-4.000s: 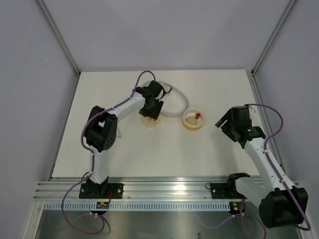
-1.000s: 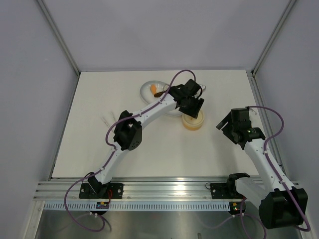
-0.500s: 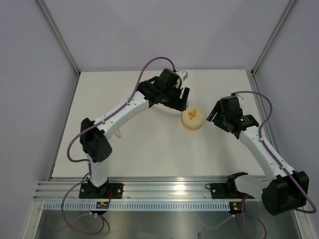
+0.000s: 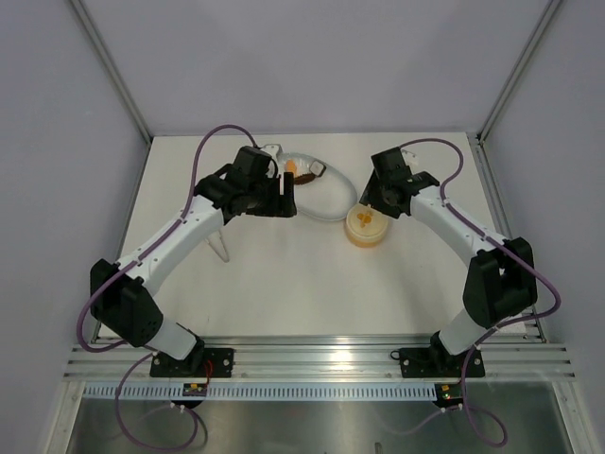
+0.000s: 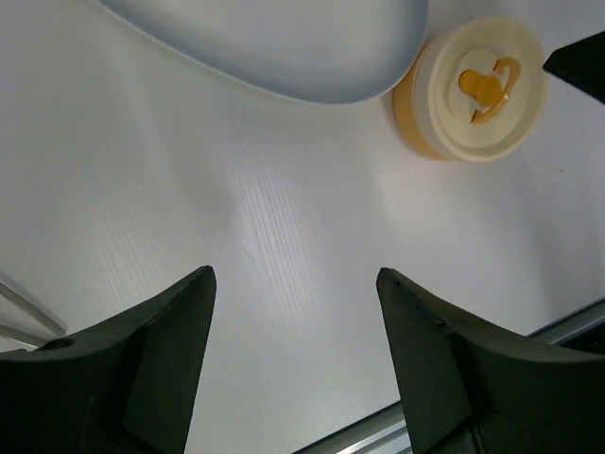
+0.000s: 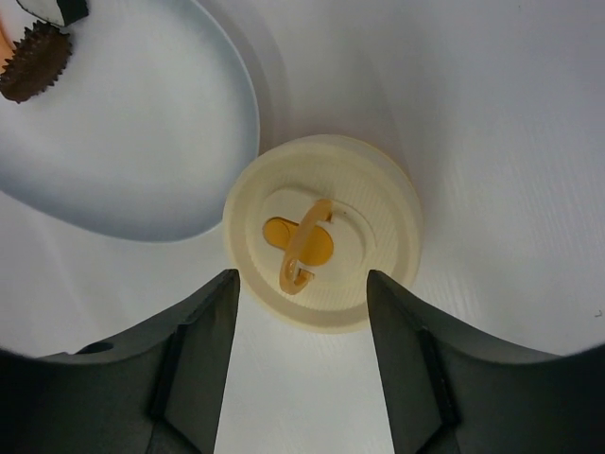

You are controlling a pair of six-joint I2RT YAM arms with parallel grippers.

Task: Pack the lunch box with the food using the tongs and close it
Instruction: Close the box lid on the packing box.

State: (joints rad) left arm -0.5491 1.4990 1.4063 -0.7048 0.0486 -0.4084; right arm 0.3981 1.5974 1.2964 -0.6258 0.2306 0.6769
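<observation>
The lunch box (image 4: 365, 228) stands right of the table's centre with its lid (image 6: 321, 244) on; the orange mark and loop face up. My right gripper (image 4: 371, 201) hovers open just behind and above the lunch box (image 6: 378, 199), its jaws apart on either side of the lid's near rim, nothing between them (image 6: 302, 274). My left gripper (image 4: 284, 194) is open and empty (image 5: 293, 274) over bare table left of the lunch box (image 5: 477, 85). Food (image 4: 301, 173) lies on the dish: a dark brown piece (image 6: 33, 61) beside an orange one. The tongs (image 4: 219, 248) lie on the table at the left.
A white oval dish (image 4: 331, 199) lies behind and left of the lunch box, its rim close to the box (image 6: 241, 123). The metal rail (image 4: 302, 355) with the arm bases runs along the near edge. Grey walls close in the table at the back and sides.
My left arm has drawn back to the left, away from the lunch box. My right arm has swung in from the right and now hangs over the lidded box.
</observation>
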